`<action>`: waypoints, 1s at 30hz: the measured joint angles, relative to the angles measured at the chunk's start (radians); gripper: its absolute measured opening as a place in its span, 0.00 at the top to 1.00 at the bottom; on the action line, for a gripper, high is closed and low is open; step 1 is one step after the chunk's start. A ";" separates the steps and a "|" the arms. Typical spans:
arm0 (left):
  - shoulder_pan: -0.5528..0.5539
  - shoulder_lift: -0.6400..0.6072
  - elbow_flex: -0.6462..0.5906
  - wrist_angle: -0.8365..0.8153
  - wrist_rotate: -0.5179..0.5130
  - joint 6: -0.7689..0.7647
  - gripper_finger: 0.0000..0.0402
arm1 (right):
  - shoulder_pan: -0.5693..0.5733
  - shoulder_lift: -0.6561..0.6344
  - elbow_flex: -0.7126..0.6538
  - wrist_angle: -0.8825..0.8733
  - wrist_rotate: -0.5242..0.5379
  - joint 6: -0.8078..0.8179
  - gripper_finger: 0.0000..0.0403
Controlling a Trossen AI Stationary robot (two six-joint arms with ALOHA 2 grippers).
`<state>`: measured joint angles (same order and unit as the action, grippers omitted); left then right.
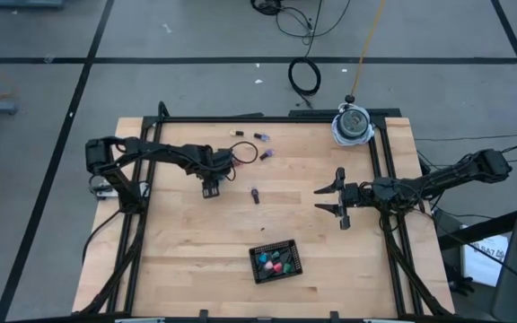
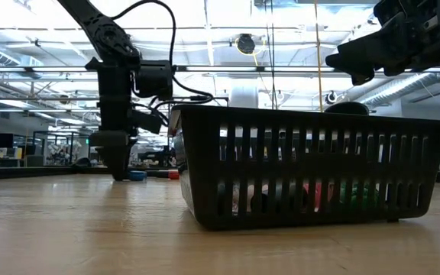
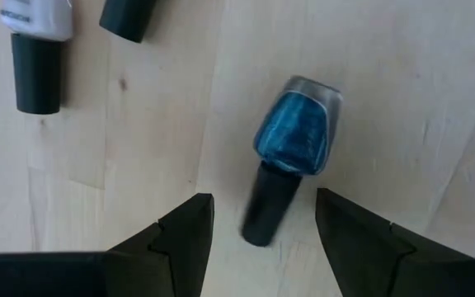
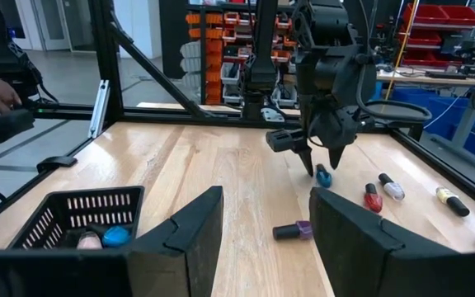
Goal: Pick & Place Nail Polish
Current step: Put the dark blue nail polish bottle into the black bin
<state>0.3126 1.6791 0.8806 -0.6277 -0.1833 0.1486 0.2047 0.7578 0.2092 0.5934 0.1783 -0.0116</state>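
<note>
A blue nail polish bottle (image 3: 297, 134) lies on its side on the wooden table, its dark cap (image 3: 268, 205) pointing toward my left gripper (image 3: 264, 224). That gripper is open and points down, with one finger on either side of the cap, not touching it. It stands left of the table's middle (image 1: 211, 188). My right gripper (image 1: 332, 199) is open and empty over the table's right half. Other bottles lie loose: a purple one (image 4: 297, 230), a red one (image 4: 373, 198), a white one (image 4: 392, 189) and a yellow one (image 4: 449, 200).
A black slotted basket (image 1: 296, 260) near the table's front middle holds several bottles in pink, red, green and blue. A dark bottle (image 1: 255, 195) lies between the two grippers. More bottles (image 1: 260, 136) lie near the far edge. A black frame runs around the table.
</note>
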 joint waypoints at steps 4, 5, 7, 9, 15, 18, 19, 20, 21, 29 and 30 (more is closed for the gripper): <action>0.000 0.001 -0.002 0.014 -0.001 0.000 0.47 | 0.000 0.000 0.000 0.000 0.000 0.000 0.58; 0.000 0.001 -0.002 0.019 -0.001 0.000 0.47 | 0.000 0.000 0.000 0.000 0.000 0.000 0.58; 0.000 0.001 -0.003 0.025 -0.001 -0.006 0.47 | 0.000 0.000 0.000 0.000 0.000 0.000 0.58; 0.000 0.001 -0.003 0.025 0.007 -0.017 0.47 | 0.000 0.000 0.000 -0.001 0.000 0.000 0.58; 0.001 0.002 -0.003 0.030 0.036 -0.209 0.47 | 0.000 0.000 0.000 -0.009 0.000 0.000 0.58; 0.001 0.002 -0.004 0.031 0.056 -0.242 0.47 | 0.000 0.000 0.000 -0.009 0.000 0.000 0.58; 0.001 0.002 -0.004 0.031 0.068 -0.246 0.47 | 0.000 0.000 0.000 -0.009 0.000 0.000 0.58; 0.001 0.002 -0.004 0.032 0.078 -0.245 0.47 | 0.000 0.000 0.000 -0.009 0.000 0.000 0.58; 0.001 0.003 -0.004 0.034 0.083 -0.238 0.47 | 0.000 0.000 0.000 -0.009 0.000 0.000 0.58; 0.000 0.003 -0.004 0.030 0.088 -0.226 0.47 | 0.000 0.000 0.000 -0.010 0.000 0.000 0.58; 0.000 0.003 -0.004 0.029 0.088 -0.226 0.47 | 0.000 0.000 0.000 -0.011 0.000 0.000 0.58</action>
<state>0.3130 1.6821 0.8768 -0.5983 -0.0952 -0.0772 0.2047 0.7578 0.2092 0.5825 0.1783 -0.0116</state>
